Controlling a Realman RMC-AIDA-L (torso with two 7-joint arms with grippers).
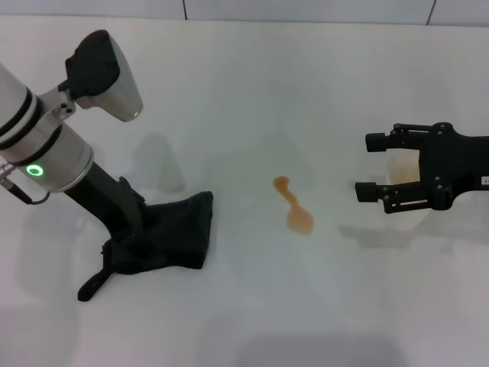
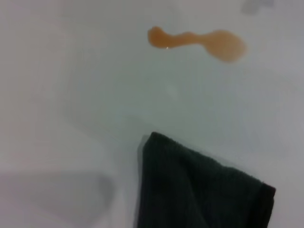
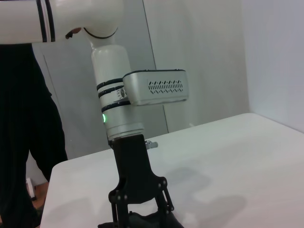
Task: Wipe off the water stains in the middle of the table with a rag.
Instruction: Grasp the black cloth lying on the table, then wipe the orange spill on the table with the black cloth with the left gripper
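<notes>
The left claw (image 1: 126,243) is down on the rag (image 1: 170,233), its black fingers pressed into the near-left part of the cloth and only starting to close. The rag is a dark, rumpled cloth lying on the white surface (image 1: 252,99) toward the robot's left, bunched where the claw meets it and spreading out flatter toward the middle; a thin tab of it sticks out at the near-left corner. From the right wrist camera you can see the same claw (image 3: 142,209) from across the surface, its linkage spread open just above the dark cloth at the bottom edge.

Out past the rag's free edge lies bare white surface, and then the water stains (image 1: 293,206): an orange-brown puddle with a round blob nearer the robot and a thin tail ending in a smaller blob farther off. The rag and the puddle are apart, not touching. The left wrist camera shows this too, the rag's corner (image 2: 199,190) in one part of the frame and the puddle (image 2: 199,42) well clear of it.

Farther right, the right claw (image 1: 372,166) hangs above the surface with its two fingers spread wide, gripping nothing, pointing toward the puddle.
</notes>
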